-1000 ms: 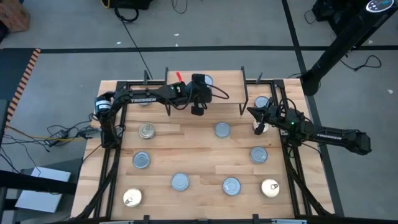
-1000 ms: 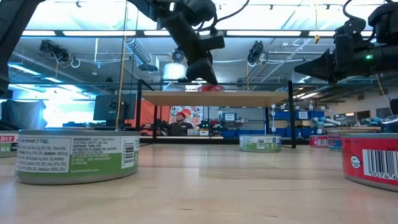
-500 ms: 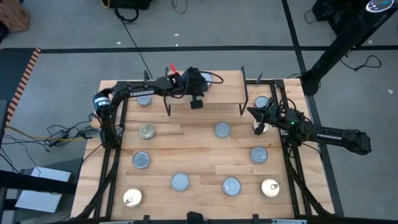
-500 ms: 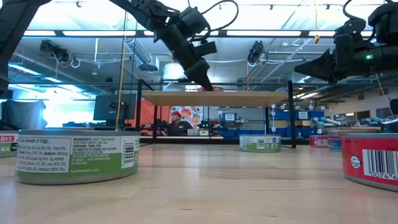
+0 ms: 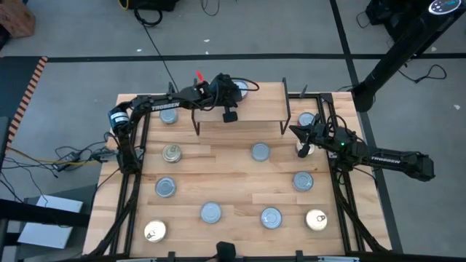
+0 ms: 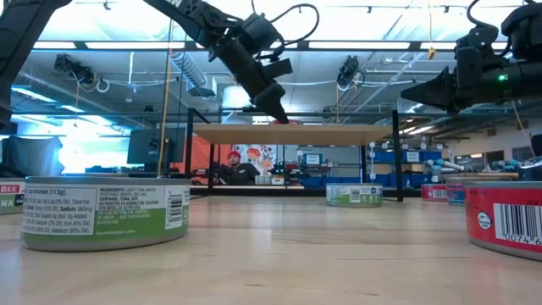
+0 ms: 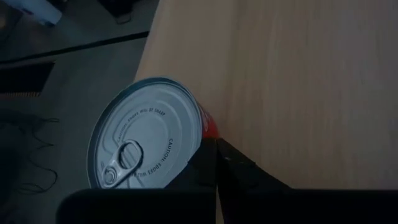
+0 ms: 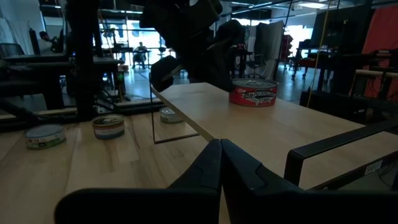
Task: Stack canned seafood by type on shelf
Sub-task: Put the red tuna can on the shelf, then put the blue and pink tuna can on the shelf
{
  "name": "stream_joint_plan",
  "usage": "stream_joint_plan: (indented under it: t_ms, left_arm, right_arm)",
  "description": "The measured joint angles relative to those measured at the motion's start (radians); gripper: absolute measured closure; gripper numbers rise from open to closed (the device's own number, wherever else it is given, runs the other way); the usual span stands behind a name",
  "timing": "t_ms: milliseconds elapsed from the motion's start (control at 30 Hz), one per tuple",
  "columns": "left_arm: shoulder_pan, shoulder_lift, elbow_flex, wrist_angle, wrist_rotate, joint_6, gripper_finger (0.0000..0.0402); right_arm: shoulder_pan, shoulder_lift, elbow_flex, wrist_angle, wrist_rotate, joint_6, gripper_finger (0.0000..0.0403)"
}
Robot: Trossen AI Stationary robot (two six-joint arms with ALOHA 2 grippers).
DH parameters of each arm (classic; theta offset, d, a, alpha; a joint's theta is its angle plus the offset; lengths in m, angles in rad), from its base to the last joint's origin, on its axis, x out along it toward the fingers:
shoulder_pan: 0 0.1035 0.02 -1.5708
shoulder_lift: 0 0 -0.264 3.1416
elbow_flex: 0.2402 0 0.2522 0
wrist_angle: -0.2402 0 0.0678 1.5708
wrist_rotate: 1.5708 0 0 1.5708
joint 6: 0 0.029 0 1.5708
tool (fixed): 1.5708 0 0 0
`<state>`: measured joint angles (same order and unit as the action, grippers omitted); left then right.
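Observation:
A tin (image 7: 146, 134) with a silver pull-tab top and a red side stands flat on the light-wood shelf (image 5: 255, 109), close to its far edge. My left gripper (image 7: 215, 149) is shut and slants down over the shelf, its tips (image 6: 281, 116) beside that tin. The right wrist view shows the same tin (image 8: 253, 92) with the left arm next to it. My right gripper (image 5: 294, 132) is shut and held level above the table at the shelf's right end, touching nothing. Several more tins lie on the tabletop. My left gripper's shut fingertips (image 7: 210, 144) lie against the lower part of the tin's red side wall (image 7: 210, 127). The fingers slant down from the table's left side. The tin stands flat on the shelf, top up.
Tins lie on the tabletop at the left (image 5: 172, 153), along the near side (image 5: 211, 212) and on the right (image 5: 303, 180); one (image 5: 261, 151) lies just in front of the shelf. Another (image 5: 306, 120) sits by my right gripper. Black frame rails (image 5: 135, 182) run down both sides.
My left gripper has gone across the shelf toward its far edge and has rolled about its own line. My right arm has kept still.

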<state>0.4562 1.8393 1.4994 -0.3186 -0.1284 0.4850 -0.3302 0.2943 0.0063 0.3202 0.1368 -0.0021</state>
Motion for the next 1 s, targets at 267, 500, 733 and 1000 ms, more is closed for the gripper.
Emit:
stream_joint_plan:
  t_ms: [267,500,733,1000]
  left_arm:
    - [0.007,0.000,0.000,0.014,0.001,0.000,0.0401]
    - [-0.012,-0.036,0.000,0.025,0.051,-0.048,0.0401]
    - [-0.034,-0.091,-0.166,0.309,0.117,-0.111,0.0401]
    - [-0.105,-0.278,-0.510,0.671,0.119,-0.164,0.0401]
  right_arm:
    - [0.000,0.000,0.000,0.000,0.000,0.000,0.0384]
    - [0.000,0.000,0.000,0.000,0.000,0.000,0.0384]
    - [0.000,0.000,0.000,0.000,0.000,0.000,0.0384]
    - [0.000,0.000,0.000,0.000,-0.005,0.000,0.0384]
